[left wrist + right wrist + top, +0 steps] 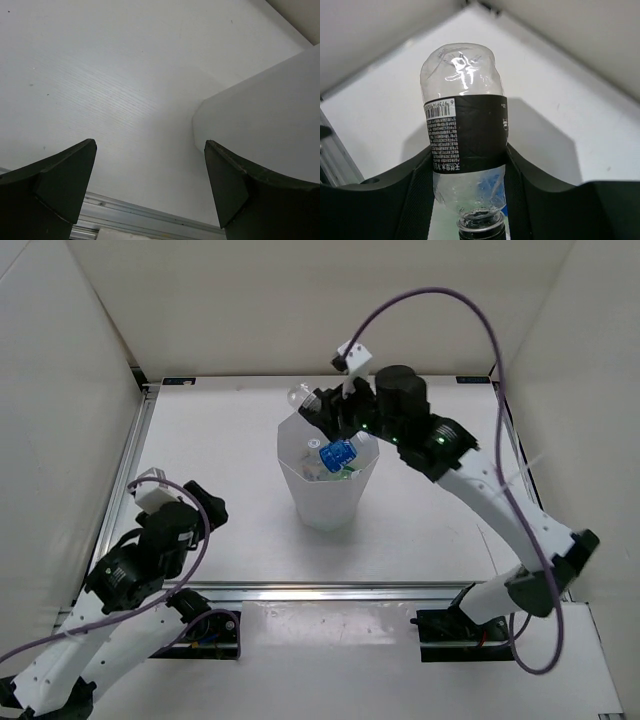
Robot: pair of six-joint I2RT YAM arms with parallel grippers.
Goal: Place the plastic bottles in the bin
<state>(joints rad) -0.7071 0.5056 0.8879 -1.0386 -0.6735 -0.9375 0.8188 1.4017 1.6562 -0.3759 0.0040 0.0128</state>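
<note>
The bin, a tall translucent white container, stands mid-table. Inside it I see a clear blue-labelled bottle and something green beneath it. My right gripper is opening around the clear black-labelled bottle, which is still above the bin's far rim, its base pointing away from the arm. In the right wrist view both fingers are at the bottle's sides, the cap nearest the camera. My left gripper is open and empty near the table's left front. The bin's side shows in the left wrist view.
White walls enclose the table on three sides. An aluminium rail runs along the near edge and another along the left side. A purple cable arcs above the right arm.
</note>
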